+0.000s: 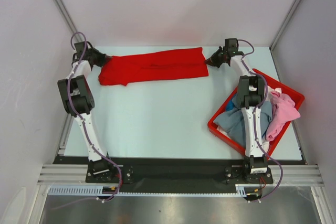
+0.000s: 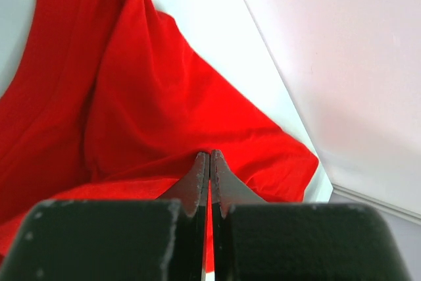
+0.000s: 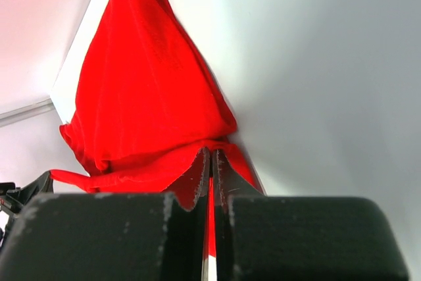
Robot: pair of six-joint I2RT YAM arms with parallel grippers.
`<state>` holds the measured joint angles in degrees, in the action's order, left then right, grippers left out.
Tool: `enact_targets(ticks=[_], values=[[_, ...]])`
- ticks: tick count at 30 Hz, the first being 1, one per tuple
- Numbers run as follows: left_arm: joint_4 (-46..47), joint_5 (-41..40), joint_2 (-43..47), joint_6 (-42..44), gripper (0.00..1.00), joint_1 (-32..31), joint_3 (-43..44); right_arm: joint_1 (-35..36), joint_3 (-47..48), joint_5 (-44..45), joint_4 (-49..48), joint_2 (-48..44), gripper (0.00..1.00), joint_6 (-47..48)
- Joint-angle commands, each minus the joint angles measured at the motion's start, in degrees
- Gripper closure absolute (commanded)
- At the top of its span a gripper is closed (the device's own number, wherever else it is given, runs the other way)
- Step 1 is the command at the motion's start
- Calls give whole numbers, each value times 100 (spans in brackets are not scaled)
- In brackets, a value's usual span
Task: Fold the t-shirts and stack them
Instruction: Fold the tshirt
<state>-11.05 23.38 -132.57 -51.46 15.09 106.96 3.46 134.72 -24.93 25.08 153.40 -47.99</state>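
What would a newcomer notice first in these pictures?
The bright red t-shirt is stretched across the far side of the table, the left tool and the right tool each shut on one end. On the right, a red bin holds a pink shirt and a grey-blue shirt.

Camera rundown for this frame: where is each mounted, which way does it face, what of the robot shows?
Top external: above and behind the bases, looking down on the table; left arm and right arm show whole.
Left wrist: on the left arm, looking along the left gripper, shut on the red t-shirt; only that gripper shows.
Right wrist: likewise, right gripper shut on the shirt's other end.
Shared: both wrist views see that shirt.
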Motion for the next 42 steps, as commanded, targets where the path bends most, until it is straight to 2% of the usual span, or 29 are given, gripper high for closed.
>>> enact_targets(ticks=[1, 16, 22, 23, 24, 25, 26, 27, 28, 29, 33, 38, 42], values=[[296, 106, -128, -215, 100, -59, 343, -56, 283, 32, -144, 85, 99, -35], [76, -35, -357, -285, 100, 2, 572, -74, 275, 23, -249, 128, 98, -123], [-142, -140, -445, -277, 100, 90, 843, -83, 371, -21, -364, 216, 91, -264], [-152, -114, -462, -268, 98, 90, 870, -83, 397, -47, -364, 225, 86, -264], [-161, -97, -480, -259, 91, 108, 888, -100, 424, -56, -390, 234, 83, -281], [-135, -96, -480, -250, 77, 99, 888, -118, 467, -82, -416, 234, 79, -299], [-117, -62, -463, -172, 73, 99, 897, -170, 538, -82, -399, 234, 69, -290], [-143, -61, -428, -110, 67, 90, 906, -205, 599, -82, -320, 208, 65, -255], [-291, -87, -392, -31, 53, 82, 967, -249, 669, -91, -241, 181, 61, -212], [-388, -192, -340, 222, 48, 73, 1002, -285, 809, -22, -127, 138, 56, -124], [-819, -553, 99, 918, 44, -6, 933, -302, 452, 225, 182, -415, 51, 491], [-662, -668, 1136, 1532, 43, -427, -165, -48, -349, 322, 32, -1049, 43, 940], [-495, -510, 1786, 1552, 33, -692, -1192, 67, -332, 330, 627, -1075, 38, 1212]])
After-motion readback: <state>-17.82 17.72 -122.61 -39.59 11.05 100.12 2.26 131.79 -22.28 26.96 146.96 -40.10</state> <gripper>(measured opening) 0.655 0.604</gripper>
